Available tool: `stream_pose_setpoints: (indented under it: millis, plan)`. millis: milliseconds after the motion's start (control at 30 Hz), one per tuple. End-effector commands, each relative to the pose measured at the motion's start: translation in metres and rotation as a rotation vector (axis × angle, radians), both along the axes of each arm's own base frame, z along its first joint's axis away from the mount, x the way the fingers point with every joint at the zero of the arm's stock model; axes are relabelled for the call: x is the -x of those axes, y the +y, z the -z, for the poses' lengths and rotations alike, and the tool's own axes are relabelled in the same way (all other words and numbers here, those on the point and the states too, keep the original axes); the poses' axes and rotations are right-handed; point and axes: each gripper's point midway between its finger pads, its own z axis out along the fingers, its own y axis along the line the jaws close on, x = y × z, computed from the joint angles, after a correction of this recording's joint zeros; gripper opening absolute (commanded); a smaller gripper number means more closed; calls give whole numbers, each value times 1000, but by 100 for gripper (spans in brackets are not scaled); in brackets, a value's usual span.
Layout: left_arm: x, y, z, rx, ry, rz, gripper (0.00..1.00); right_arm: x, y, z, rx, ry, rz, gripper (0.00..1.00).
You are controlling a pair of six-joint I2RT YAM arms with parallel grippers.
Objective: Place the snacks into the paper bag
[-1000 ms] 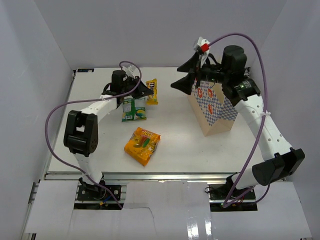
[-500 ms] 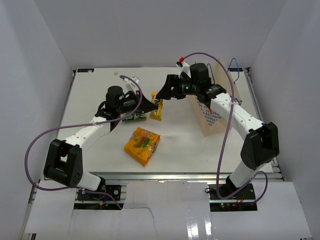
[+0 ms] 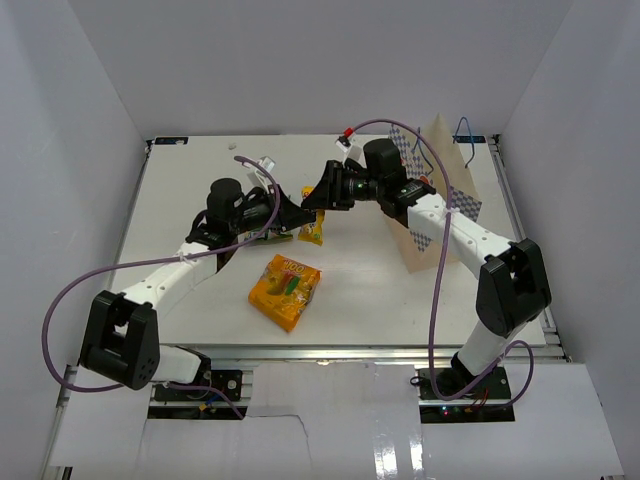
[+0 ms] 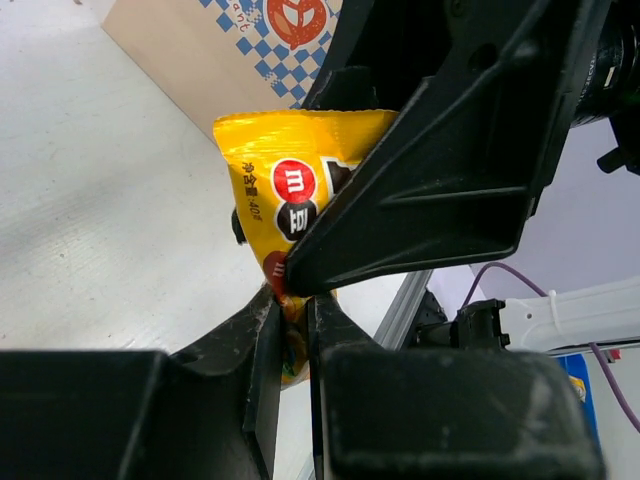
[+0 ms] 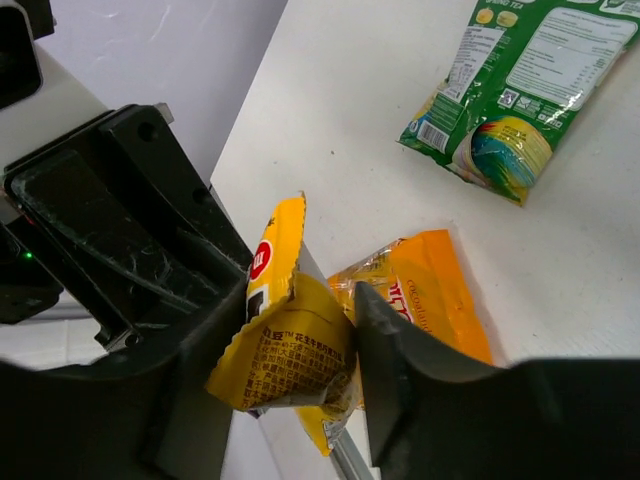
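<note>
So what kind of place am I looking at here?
Probably a robot lab test cell: white table boxed in by plain white walls, two cabled arms bolted to a metal frame, a paper bag and snacks staged.

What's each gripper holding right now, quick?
Left gripper: closed, pinching the yellow packet around its middle.
Right gripper: closing on that same yellow packet.
</note>
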Motion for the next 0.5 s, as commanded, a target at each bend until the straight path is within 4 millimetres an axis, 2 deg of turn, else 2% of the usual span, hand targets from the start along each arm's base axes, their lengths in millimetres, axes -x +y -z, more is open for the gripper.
stream_pose_setpoints:
  millis: [0,67,100,200,233,333,400,433,467]
  plan:
    - [5,-1,-27,40,-75,6,18,4,7,-18,-64,-44,-38,43]
    - [6,-1,-28,45,-75,7,21,5,8,-24,-74,-60,-43,37]
    - [8,0,-30,48,-79,7,28,4,8,-27,-78,-72,-48,32]
    - [11,2,-31,51,-77,3,42,2,8,-40,-91,-119,-56,26]
    - [14,3,-34,56,-86,2,52,2,9,-41,-91,-130,-61,22]
    - [21,5,-35,55,-103,11,69,1,9,-58,-104,-207,-81,14]
    - [29,7,-40,57,-130,21,75,0,9,-74,-105,-301,-105,11]
    - [32,8,-41,57,-141,29,83,-1,8,-81,-106,-347,-116,10]
    - [38,10,-47,62,-166,35,84,-1,8,-89,-107,-400,-129,8]
